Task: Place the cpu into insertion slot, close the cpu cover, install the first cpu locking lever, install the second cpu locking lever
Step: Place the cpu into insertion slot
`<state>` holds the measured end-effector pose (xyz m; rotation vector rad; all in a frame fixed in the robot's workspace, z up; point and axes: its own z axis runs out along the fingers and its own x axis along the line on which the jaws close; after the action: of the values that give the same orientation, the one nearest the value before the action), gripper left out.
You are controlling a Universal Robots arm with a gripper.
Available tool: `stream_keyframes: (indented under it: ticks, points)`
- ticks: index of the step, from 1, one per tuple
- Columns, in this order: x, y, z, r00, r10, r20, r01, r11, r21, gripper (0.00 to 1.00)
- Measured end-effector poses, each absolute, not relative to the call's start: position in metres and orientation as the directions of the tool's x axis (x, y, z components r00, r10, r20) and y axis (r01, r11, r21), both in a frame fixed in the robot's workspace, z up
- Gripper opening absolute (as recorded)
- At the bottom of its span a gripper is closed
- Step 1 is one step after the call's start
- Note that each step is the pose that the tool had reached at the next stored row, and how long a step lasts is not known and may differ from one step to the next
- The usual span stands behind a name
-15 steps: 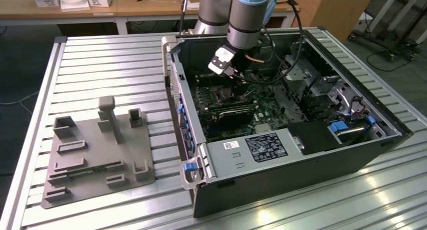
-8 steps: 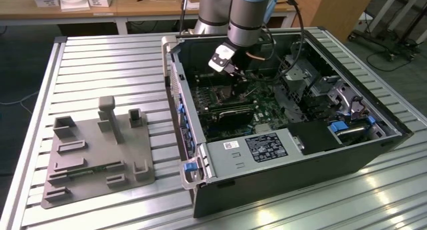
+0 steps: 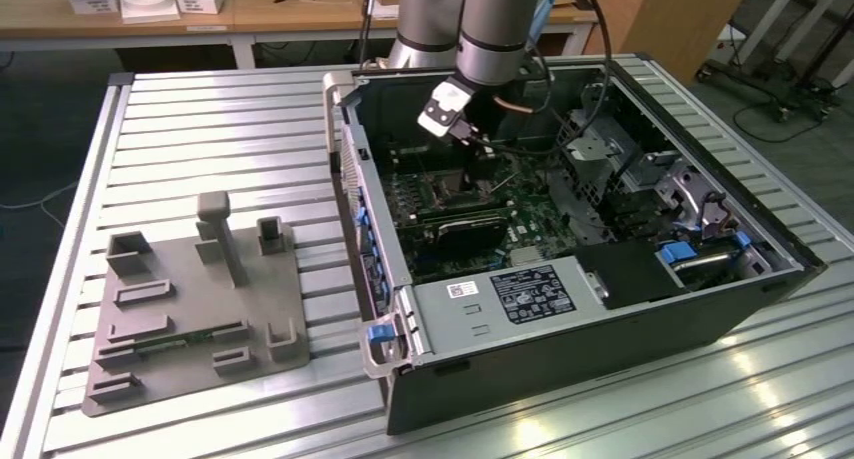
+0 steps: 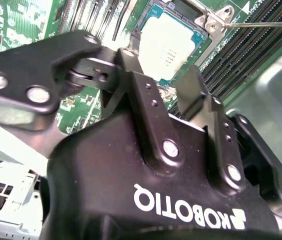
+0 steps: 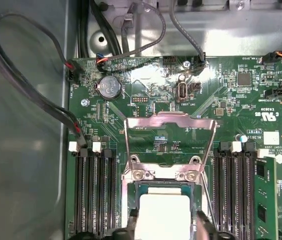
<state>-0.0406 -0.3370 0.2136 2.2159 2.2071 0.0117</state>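
While the black two-fingered hand hovers over the green motherboard, I note its fingers spread wide, gripping nothing. Small square silver-tan cpu sits in the insertion slot; thin silvery metal cpu cover stands swung up, open.

Slatted aluminium table carries an open PC tower case lying on its side. Grey moulded fixture plate sits beside it, on the exterior view's left.

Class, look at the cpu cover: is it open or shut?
Open. In the first wrist view the cpu cover stands tilted back, its frame clear of the cpu, which lies uncovered.
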Motion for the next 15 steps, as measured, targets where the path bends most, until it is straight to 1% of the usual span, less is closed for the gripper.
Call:
stream_keyframes:
  ticks: [1, 3, 5, 6, 8, 9, 11, 15]
  points:
    - [-0.0405, -0.3370, 0.2148, 0.004, 1.000, -0.005, 1.000, -0.004, 0.015, 0.47]
    - [-0.0404, -0.3370, 0.2170, 0.004, 1.000, -0.005, 1.000, -0.004, 0.015, 0.47]
    - [-0.0404, -0.3370, 0.2183, 0.004, 1.000, -0.005, 1.000, -0.004, 0.015, 0.36]
    - [-0.0404, -0.3370, 0.2188, 0.004, 1.000, -0.005, 1.000, -0.004, 0.015, 0.36]
    - [-0.0404, -0.3370, 0.2203, 0.004, 1.000, -0.005, 1.000, -0.004, 0.015, 0.24]
    - [-0.0404, -0.3370, 0.2212, 0.004, 1.000, -0.005, 1.000, -0.004, 0.015, 0.24]
    - [-0.0404, -0.3370, 0.2228, 0.004, 1.000, -0.005, 1.000, -0.004, 0.015, 0.12]
    - [-0.0404, -0.3369, 0.2241, 0.004, 1.000, -0.005, 1.000, -0.004, 0.015, 0.10]
